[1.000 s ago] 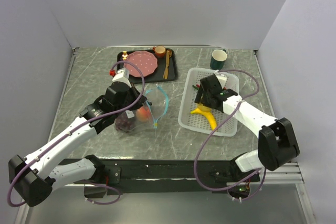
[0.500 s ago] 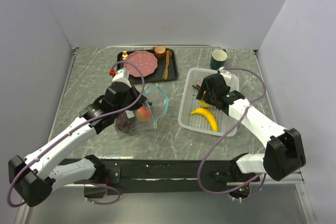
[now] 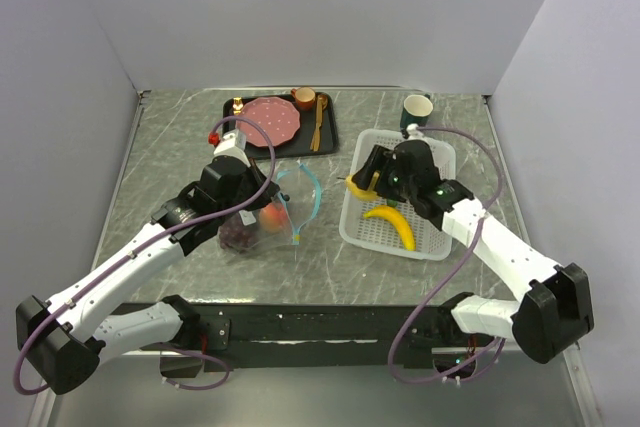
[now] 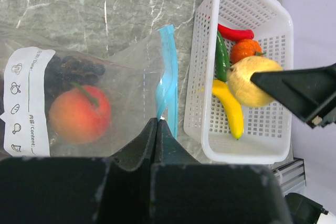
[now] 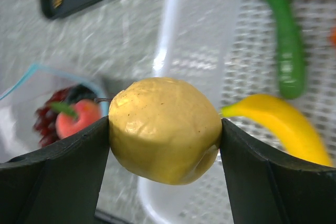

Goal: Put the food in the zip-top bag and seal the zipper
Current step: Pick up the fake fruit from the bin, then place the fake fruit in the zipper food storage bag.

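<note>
Nearest you, the left tool (image 4: 157, 125) is clamped shut on the mouth edge of the zip-top bag (image 4: 126, 66), right beside the teal zipper (image 4: 168, 77), so the opening faces the basket. The bag is thin, limp film lying on the bench (image 3: 330, 257). Expect it to sag and fold if that pinch slackens, and take it only by the stiffer zipper strip. The dark grapes (image 4: 73, 69) and the orange round fruit (image 4: 79, 114) already sit inside, toward the closed end, which leaves room near the mouth.

Next out, your right tool (image 5: 164, 145) grips the yellow pear (image 4: 251, 80) across its widest part, jaws spread wide. It hangs over the left wall of the white basket (image 4: 262, 153), between basket and bag. The pear looks light, rigid and smooth-skinned, so it may roll once released; let it go well inside the mouth. The gap looks narrow for a round piece, so mind the zipper lip on entry.

In the basket lie 1 banana (image 4: 231, 111), 1 green chili (image 4: 221, 59), 1 red chili (image 4: 236, 33) and a small orange piece (image 4: 247, 50). The long ones are best taken mid-length.

Farther back, the black tray (image 3: 228, 119) with the pink plate (image 3: 272, 119) sits close behind the bag, and the green cup (image 3: 416, 109) stands well apart from it.
</note>
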Tool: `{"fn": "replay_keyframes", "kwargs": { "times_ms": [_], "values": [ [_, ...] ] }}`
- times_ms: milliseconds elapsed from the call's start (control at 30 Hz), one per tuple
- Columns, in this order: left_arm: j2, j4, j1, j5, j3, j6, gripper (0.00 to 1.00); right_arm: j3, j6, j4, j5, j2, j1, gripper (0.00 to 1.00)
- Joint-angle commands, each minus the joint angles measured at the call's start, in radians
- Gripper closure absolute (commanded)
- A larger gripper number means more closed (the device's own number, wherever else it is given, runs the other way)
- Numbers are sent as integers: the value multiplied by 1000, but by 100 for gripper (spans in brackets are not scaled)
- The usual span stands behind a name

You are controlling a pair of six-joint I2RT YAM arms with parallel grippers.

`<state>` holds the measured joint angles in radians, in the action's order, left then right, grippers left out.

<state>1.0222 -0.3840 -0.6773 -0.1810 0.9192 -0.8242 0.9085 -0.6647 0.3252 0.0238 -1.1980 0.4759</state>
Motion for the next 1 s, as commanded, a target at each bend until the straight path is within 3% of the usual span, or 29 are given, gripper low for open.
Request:
{"fn": "replay_keyframes", "kwargs": {
  "times_ms": [0,200,567,967],
  "values": [
    [-14,17,2,6,1,17,99,27,-22,-100,-108,-17,75,34],
    [-13,20,1,11,4,13,99,92,-42,-146,-111,-106,170,34],
    [-20,19,1,23,6,7,99,273,-12,-196,-128,-311,231,32],
    [-30,8,2,14,17,-1,99,495,54,-34,-197,-506,268,30]
  ]
}}
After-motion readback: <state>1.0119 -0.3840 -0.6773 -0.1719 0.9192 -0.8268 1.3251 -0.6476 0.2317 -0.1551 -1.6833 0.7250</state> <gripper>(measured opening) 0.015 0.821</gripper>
